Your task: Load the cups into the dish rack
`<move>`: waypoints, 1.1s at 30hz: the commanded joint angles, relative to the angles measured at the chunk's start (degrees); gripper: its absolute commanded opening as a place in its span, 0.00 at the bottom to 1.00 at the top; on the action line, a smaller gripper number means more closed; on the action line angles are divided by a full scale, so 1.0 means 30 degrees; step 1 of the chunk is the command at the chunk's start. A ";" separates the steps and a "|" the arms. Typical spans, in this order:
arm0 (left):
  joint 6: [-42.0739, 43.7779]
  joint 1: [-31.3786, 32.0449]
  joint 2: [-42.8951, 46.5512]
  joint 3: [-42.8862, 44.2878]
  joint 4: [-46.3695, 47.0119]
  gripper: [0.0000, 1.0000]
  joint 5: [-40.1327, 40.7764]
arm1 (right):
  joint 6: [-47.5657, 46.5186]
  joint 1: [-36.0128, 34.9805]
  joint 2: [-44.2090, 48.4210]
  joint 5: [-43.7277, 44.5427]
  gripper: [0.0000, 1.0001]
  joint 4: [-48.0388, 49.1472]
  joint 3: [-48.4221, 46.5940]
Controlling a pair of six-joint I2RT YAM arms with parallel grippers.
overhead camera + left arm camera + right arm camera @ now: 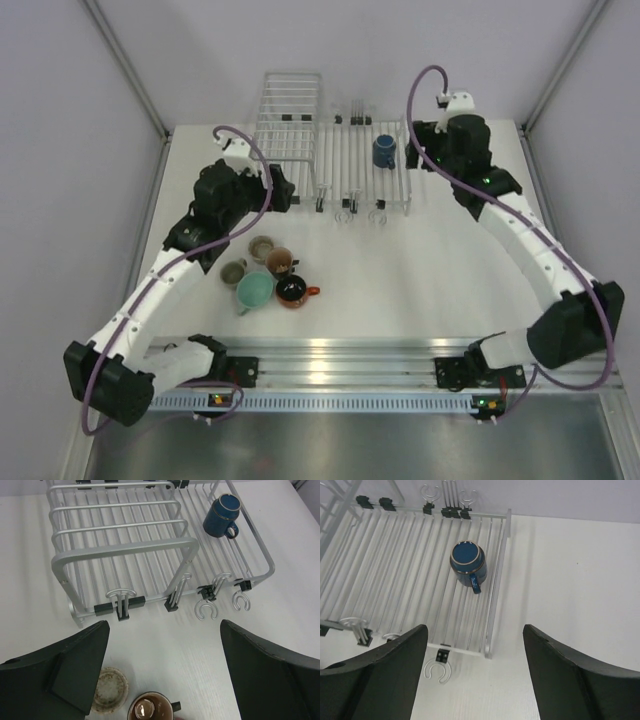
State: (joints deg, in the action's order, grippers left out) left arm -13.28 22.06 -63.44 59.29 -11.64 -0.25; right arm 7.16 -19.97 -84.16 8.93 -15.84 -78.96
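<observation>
Barely begun: one dark blue cup [384, 151] sits in the dish rack [345, 165], while the other five cups [268, 275] are clustered on the bench [420, 270] below the left tool [164, 630], spread wide and empty; the right tool [475, 628], also released, hangs over the rack's corner

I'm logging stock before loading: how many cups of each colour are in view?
Dark blue cup: 1
Beige cup: 1
Brown cup: 1
Olive-grey cup: 1
Mint-teal cup: 1
Orange-red cup: 1
Total: 6

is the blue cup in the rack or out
In: the dark blue cup sits on the bars of the dish rack, inside its raised rim.
</observation>
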 commanded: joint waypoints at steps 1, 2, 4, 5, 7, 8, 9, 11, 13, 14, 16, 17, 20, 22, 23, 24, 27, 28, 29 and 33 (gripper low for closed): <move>-0.0549 0.0437 0.1950 -0.0979 -0.0309 0.98 0.1227 | 0.0660 0.0152 0.3554 -0.0573 0.77 0.1002 0.2460; -0.0728 0.0554 0.2247 -0.1447 -0.0310 0.98 0.1632 | 0.0748 0.0123 0.4199 -0.0690 0.77 0.0972 0.3023; -0.1254 0.1139 0.3094 -0.2703 -0.0717 0.98 0.2336 | 0.1040 0.0122 0.5987 -0.0866 0.77 0.0884 0.4571; -0.1432 0.1344 0.3303 -0.3059 -0.1010 0.98 0.2717 | 0.1100 0.0093 0.6515 -0.0867 0.77 0.0797 0.5074; -0.2073 0.2222 0.3829 -0.4023 -0.1421 0.97 0.4121 | 0.1305 0.0064 0.7980 -0.0925 0.77 0.0767 0.6539; -0.2281 0.2573 0.4035 -0.4320 -0.1887 0.96 0.4533 | 0.1334 0.0064 0.8449 -0.0925 0.77 0.0825 0.7008; -0.2718 0.3273 0.4153 -0.4613 -0.2124 0.96 0.5552 | 0.1422 0.0064 0.9208 -0.0896 0.77 0.0825 0.7854; -0.3306 0.4009 0.4476 -0.5227 -0.2796 0.95 0.6670 | 0.1481 0.0064 0.9886 -0.0896 0.77 0.0854 0.8562; -0.4184 0.4918 0.4389 -0.5523 -0.3296 0.95 0.8108 | 0.1598 0.0034 1.0678 -0.0867 0.77 0.0854 0.9442; -0.4448 0.5124 0.4302 -0.5785 -0.3704 0.94 0.8372 | 0.1598 0.0063 1.0912 -0.0867 0.77 0.0884 0.9705; -0.5239 0.5359 0.4097 -0.6021 -0.3970 0.93 0.8695 | 0.1686 0.0063 1.1441 -0.0867 0.77 0.0768 1.0205; -0.5474 0.5418 0.4067 -0.6138 -0.4088 0.93 0.8784 | 0.1715 0.0035 1.1587 -0.0838 0.77 0.0709 1.0293; -0.6149 0.5506 0.4300 -0.6665 -0.4323 0.92 0.9457 | 0.1570 0.0034 1.2172 -0.0721 0.77 0.0357 1.0440; -0.6208 0.5506 0.4330 -0.6725 -0.4324 0.91 1.0012 | 0.1511 0.0063 1.2349 -0.0516 0.77 0.0153 1.0470; -0.6180 0.5506 0.4272 -0.6725 -0.4324 0.91 1.0189 | 0.1452 0.0064 1.2408 -0.0486 0.77 0.0123 1.0441; -0.6150 0.5506 0.4185 -0.6696 -0.4411 0.91 1.0220 | 0.1452 0.0035 1.2467 -0.0399 0.77 0.0035 1.0469; -0.6237 0.5506 0.3105 -0.6696 -0.4382 0.89 0.9957 | 0.1452 0.0064 1.2643 -0.0369 0.77 -0.0083 1.0528; -0.6238 0.5506 0.2839 -0.6667 -0.4353 0.88 0.9899 | 0.1423 0.0093 1.2672 -0.0340 0.77 -0.0083 1.0586; -0.6238 0.5506 0.2633 -0.6667 -0.4382 0.88 0.9927 | 0.1423 0.0064 1.2702 -0.0310 0.77 -0.0083 1.0616; -0.6413 0.5506 0.1783 -0.6667 -0.4353 0.85 1.0014 | 0.1364 0.0064 1.2819 -0.0135 0.77 -0.0170 1.0879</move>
State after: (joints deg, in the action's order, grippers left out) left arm -31.55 38.33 -57.36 39.35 -24.93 28.18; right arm 11.60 -20.01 -46.92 7.42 -16.38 -47.05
